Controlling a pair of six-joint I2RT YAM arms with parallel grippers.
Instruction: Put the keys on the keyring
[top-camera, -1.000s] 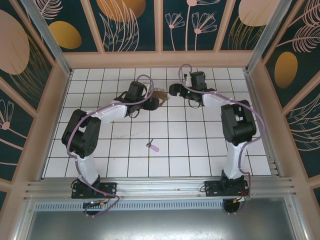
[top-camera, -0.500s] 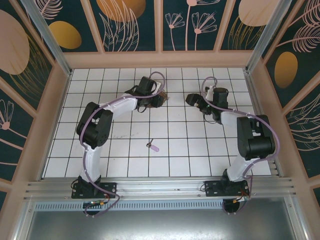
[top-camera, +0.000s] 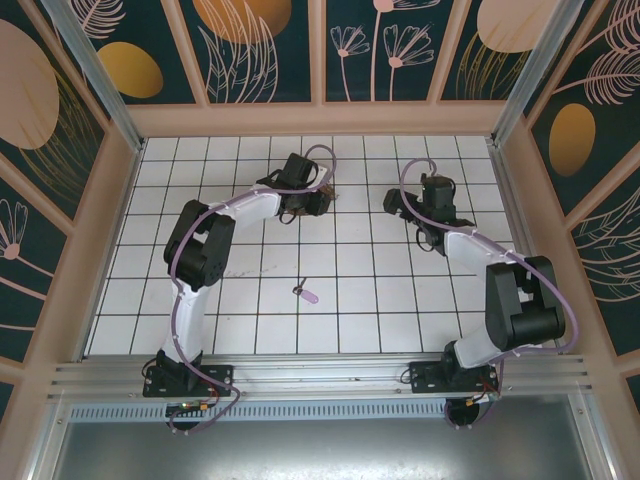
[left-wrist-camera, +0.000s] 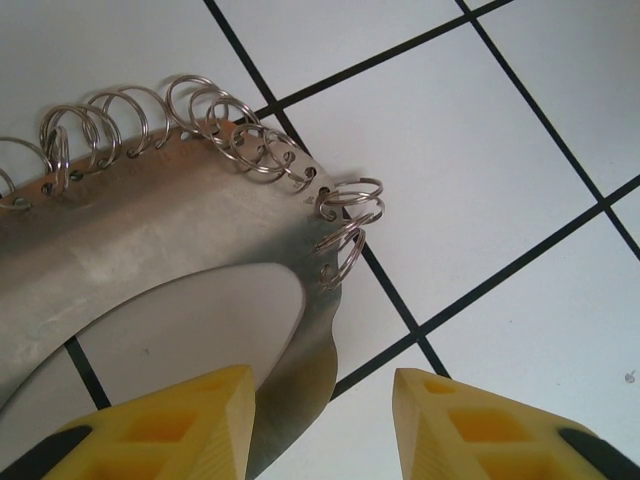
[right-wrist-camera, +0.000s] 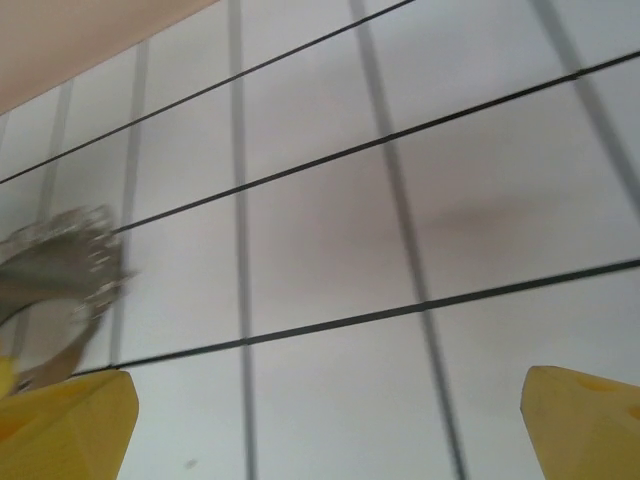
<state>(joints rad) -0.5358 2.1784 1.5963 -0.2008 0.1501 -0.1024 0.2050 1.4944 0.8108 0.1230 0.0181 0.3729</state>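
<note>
**Both claws open at the far side, key lying apart**

My left claw (left-wrist-camera: 320, 425) sits low over the keyring (left-wrist-camera: 180, 230), at the far middle of the white tiled floor (top-camera: 400, 300). Its two yellow fingers (left-wrist-camera: 160, 420) are spread. The ring's flat band runs into the gap between them, close against the left finger, and I am not pinching it. Small wire loops (left-wrist-camera: 345, 215) crowd along the band's outer edge, and the last few hang off over a dark grout line.

My right claw (right-wrist-camera: 330, 430) is to the right of the ring, near it but clear of it. It is opened wide and empty, with bare tiles between the fingertips. From its wrist camera the ring is a blurred shape at the left edge.

The key (top-camera: 305, 293), with its pale lilac head, lies alone on the tiles. It is well apart from the ring on the near side, about midway across the floor.
</note>
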